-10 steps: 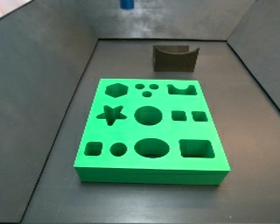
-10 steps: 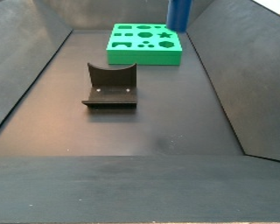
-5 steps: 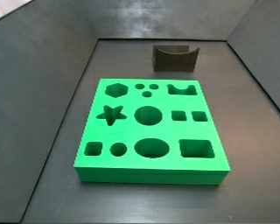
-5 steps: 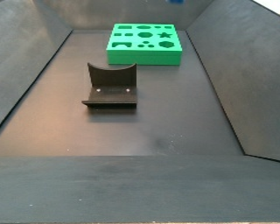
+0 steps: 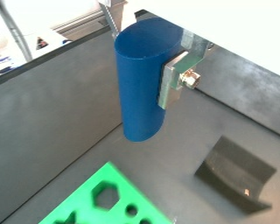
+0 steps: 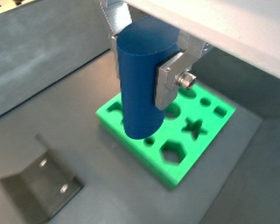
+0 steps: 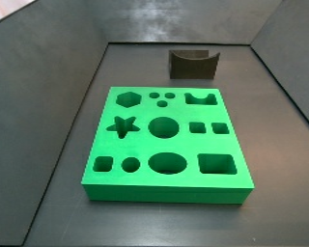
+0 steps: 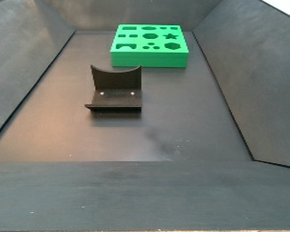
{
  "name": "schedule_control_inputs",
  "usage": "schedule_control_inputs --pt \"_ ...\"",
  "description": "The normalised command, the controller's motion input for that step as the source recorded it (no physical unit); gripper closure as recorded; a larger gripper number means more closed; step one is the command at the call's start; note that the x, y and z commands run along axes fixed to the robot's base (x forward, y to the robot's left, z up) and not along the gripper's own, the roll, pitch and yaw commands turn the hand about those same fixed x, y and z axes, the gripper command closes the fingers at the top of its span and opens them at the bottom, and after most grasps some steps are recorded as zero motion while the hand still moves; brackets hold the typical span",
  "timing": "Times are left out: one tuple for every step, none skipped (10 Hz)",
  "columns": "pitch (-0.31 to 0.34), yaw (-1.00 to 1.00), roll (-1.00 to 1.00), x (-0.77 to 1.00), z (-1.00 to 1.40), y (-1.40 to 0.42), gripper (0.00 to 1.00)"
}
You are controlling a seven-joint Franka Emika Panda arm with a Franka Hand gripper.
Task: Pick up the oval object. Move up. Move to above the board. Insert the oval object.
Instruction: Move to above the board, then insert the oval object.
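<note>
Blue oval object (image 5: 145, 80) upright in hand (image 5: 149, 66), green board (image 7: 166, 144) flat

Both side views: we see neither the gripper (image 6: 146, 54) nor the oval object (image 6: 143, 80); they sit out of frame. Wrist views: the peg hides one finger; the board (image 5: 87, 206) is cut by the frame edge and partly masked behind the peg.

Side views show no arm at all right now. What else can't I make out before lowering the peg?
- Gripper: out of frame in both side views.
- Oval object: its lower end covers part of the board in a wrist view, so the hole beneath is hidden.
- Board in a wrist view: mostly cut off by the picture's edge.
</note>
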Motion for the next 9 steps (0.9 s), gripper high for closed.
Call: schedule_control_inputs --pt "0.131 -0.01 0.00 0.22 0.28 -1.00 1.00" --pt "0.130 0.00 0.00 0.24 0.28 -1.00 1.00" --pt "0.128 0.01 0.00 0.25 0.27 -0.94 1.00" --pt "0.127 0.01 0.01 0.18 0.17 -0.58 1.00" --pt "0.112 0.01 0.02 0.14 0.11 -0.35 1.00" --pt "0.089 0.01 0.03 0.09 0.06 -0.18 1.00" --pt "0.000 0.00 0.00 0.00 -0.01 -0.05 1.00" --pt "-0.039 0.00 0.00 -0.08 -0.01 0.00 1.00" --pt "-0.020 -0.14 -0.01 -0.01 -0.14 -0.07 1.00"
